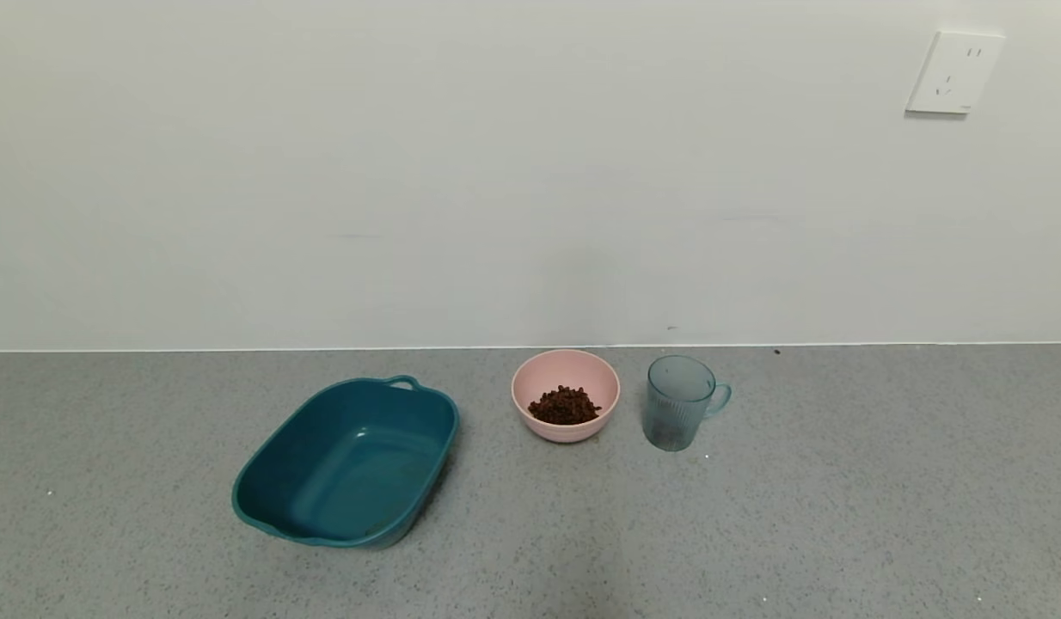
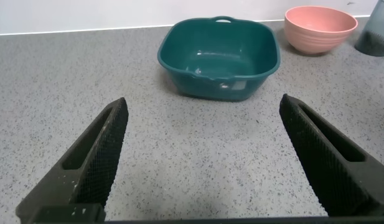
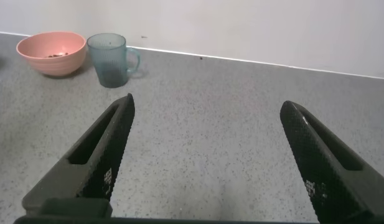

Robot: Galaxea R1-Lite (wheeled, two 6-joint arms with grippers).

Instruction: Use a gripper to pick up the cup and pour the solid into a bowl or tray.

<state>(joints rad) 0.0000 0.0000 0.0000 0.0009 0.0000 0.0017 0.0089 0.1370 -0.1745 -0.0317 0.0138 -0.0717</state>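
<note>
Cup [image 1: 678,402] stands upright near the surface's [image 1: 840,499] back edge, apparently empty, just beside the pink bowl [image 1: 566,395], which holds the solid [image 1: 564,405]. Pour looks complete. Right hand [image 3: 204,162] wide open, well apart from the cup; left hand [image 2: 204,162] likewise wide. Best to keep both clear.

From the head we look forward and down at the tabletop [image 1: 840,481] and wall. Both wrist cams sit low, facing the wall past their own tool tips, and all three views share the pink bowl [image 1: 566,395].
</note>
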